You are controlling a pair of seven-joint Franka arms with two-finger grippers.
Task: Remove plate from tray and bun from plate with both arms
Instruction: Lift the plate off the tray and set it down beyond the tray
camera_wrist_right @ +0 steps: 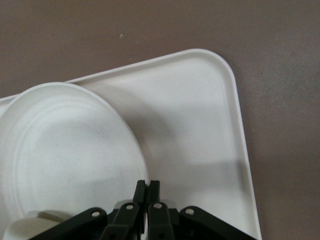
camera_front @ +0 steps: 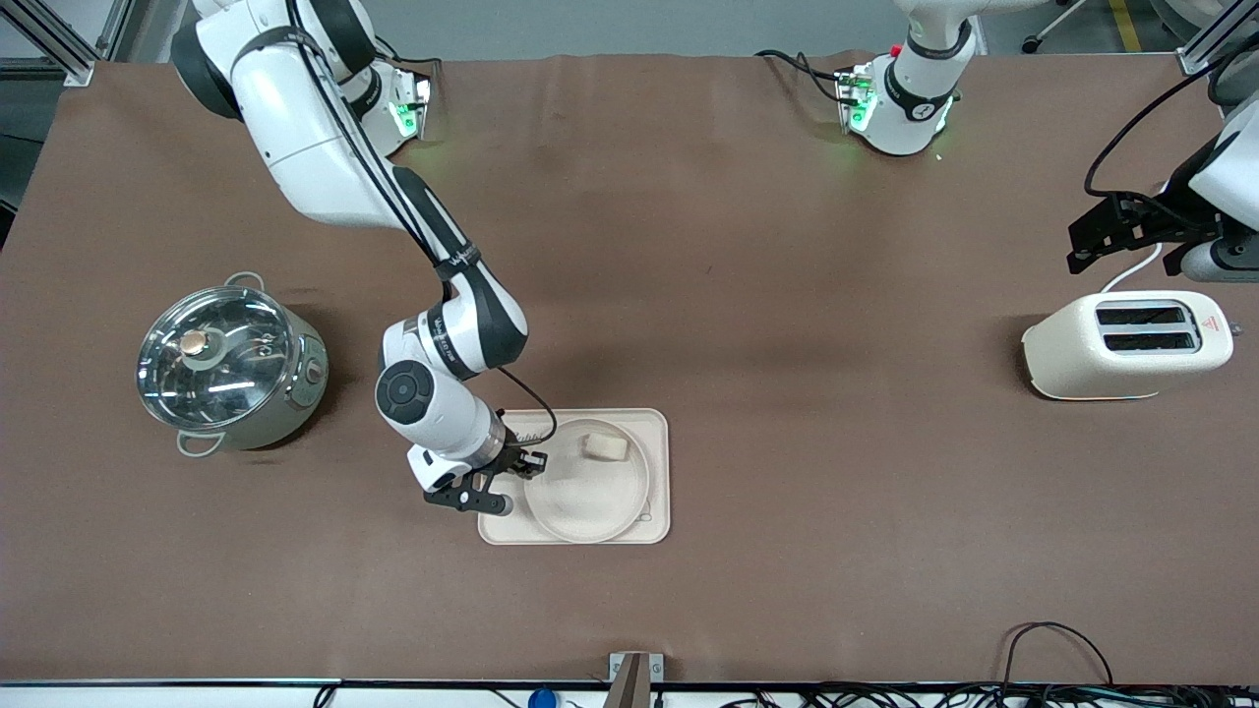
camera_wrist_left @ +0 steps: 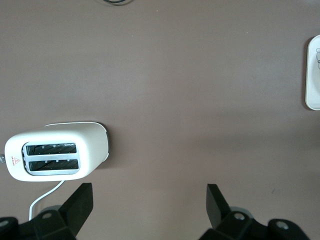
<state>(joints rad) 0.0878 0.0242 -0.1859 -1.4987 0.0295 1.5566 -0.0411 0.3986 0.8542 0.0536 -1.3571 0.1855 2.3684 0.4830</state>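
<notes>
The round cream plate (camera_front: pixel 587 489) lies within the rectangular cream tray (camera_front: pixel 657 472) near the table's middle. The small pale bun (camera_front: pixel 604 447) sits on the plate, near its rim on the side toward the robots' bases. My right gripper (camera_front: pixel 531 464) is shut on the plate's rim at the side toward the right arm's end. In the right wrist view its fingers (camera_wrist_right: pixel 147 184) pinch that rim, with the plate (camera_wrist_right: pixel 65 150) on one side and the bare tray (camera_wrist_right: pixel 200 125) on the other. My left gripper (camera_front: pixel 1087 244) hangs open and empty (camera_wrist_left: pixel 149 192) above the table beside the toaster.
A cream two-slot toaster (camera_front: pixel 1131 342) (camera_wrist_left: pixel 55 152) stands at the left arm's end of the table, with its white cord. A steel pot with a glass lid (camera_front: pixel 231 366) stands toward the right arm's end. The tray's edge (camera_wrist_left: pixel 312 75) shows in the left wrist view.
</notes>
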